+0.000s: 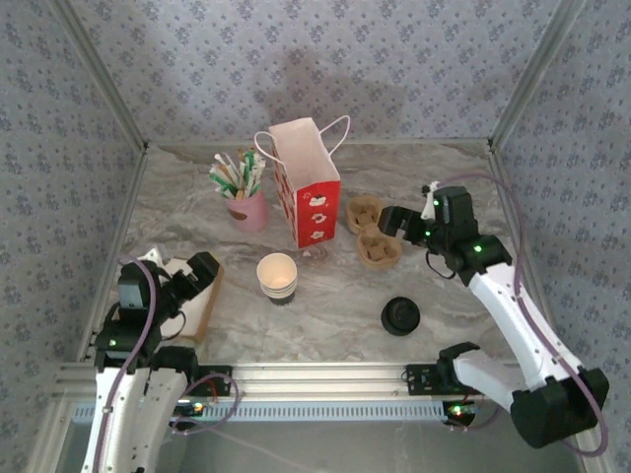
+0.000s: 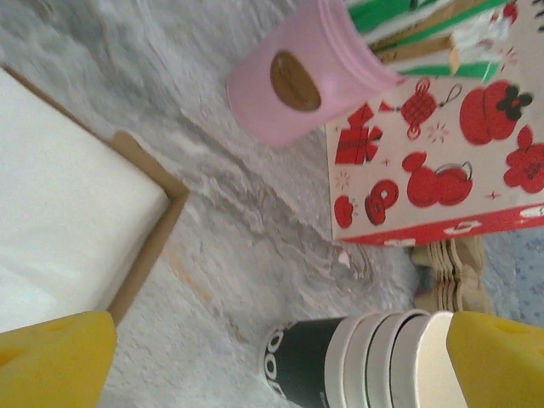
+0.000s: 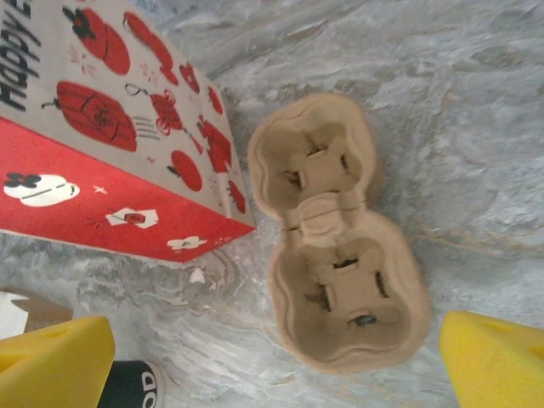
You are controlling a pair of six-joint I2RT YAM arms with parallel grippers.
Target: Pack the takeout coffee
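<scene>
A stack of white-rimmed dark paper cups (image 1: 277,277) stands mid-table, also seen lying sideways in the left wrist view (image 2: 357,361). Behind it is an open red and white gift bag (image 1: 308,187) (image 3: 102,153). To its right lies a brown two-cup cardboard carrier (image 1: 371,232) (image 3: 336,238), hollows up. A black lid (image 1: 400,316) lies nearer the front. My left gripper (image 1: 202,268) (image 2: 280,361) is open, left of the cups and apart from them. My right gripper (image 1: 394,222) (image 3: 276,365) is open beside the carrier, holding nothing.
A pink cup (image 1: 246,209) (image 2: 297,85) full of stirrers and straws stands left of the bag. A brown box of white napkins (image 1: 192,296) (image 2: 68,229) sits at the front left under my left arm. Patterned walls close the table on three sides.
</scene>
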